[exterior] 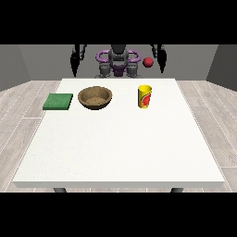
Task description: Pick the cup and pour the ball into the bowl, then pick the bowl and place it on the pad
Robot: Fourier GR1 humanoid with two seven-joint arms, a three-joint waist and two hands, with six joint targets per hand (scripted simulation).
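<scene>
1. The cup (pixel 145 96) stood upright on the table (pixel 120 148), below and slightly inward of the hand at the view's right (pixel 161 59), the nearer hand.
2. Whether its fingers were spread, I cannot tell.
3. The ball (pixel 148 62) showed beside that hand, above the cup.

Bare table (pixel 115 148) in front; pad (pixel 58 101), bowl (pixel 95 97), cup (pixel 145 96) spaced apart.
</scene>
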